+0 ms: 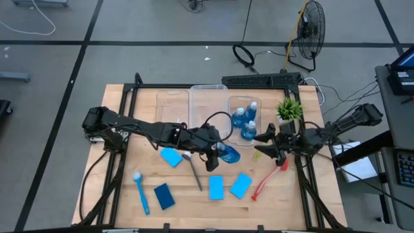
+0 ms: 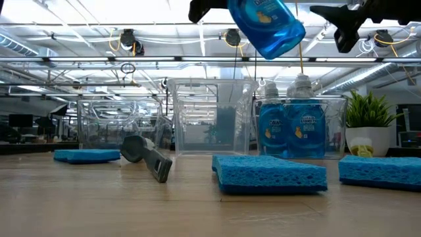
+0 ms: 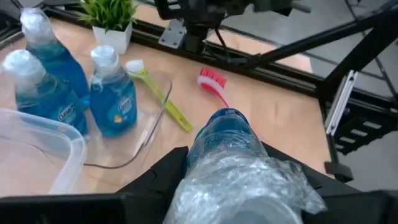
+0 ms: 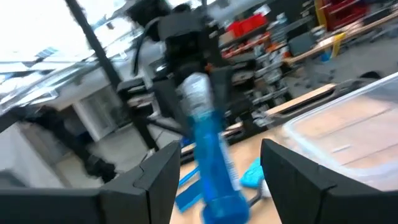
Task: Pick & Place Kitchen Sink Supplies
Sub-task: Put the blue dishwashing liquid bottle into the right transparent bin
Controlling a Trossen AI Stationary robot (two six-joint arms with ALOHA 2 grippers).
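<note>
My left gripper [image 1: 217, 154] is clamped on a blue bottle [image 2: 266, 26], carried well above the table near the middle, its long axis tilted with the base pointing toward the right arm. The bin [image 1: 244, 133] holding three bottles [image 1: 244, 122] lies just behind and to the right. My right gripper [image 1: 268, 150] moves toward the held bottle, fingers spread and empty, over the red brush [image 1: 268, 178].
</note>
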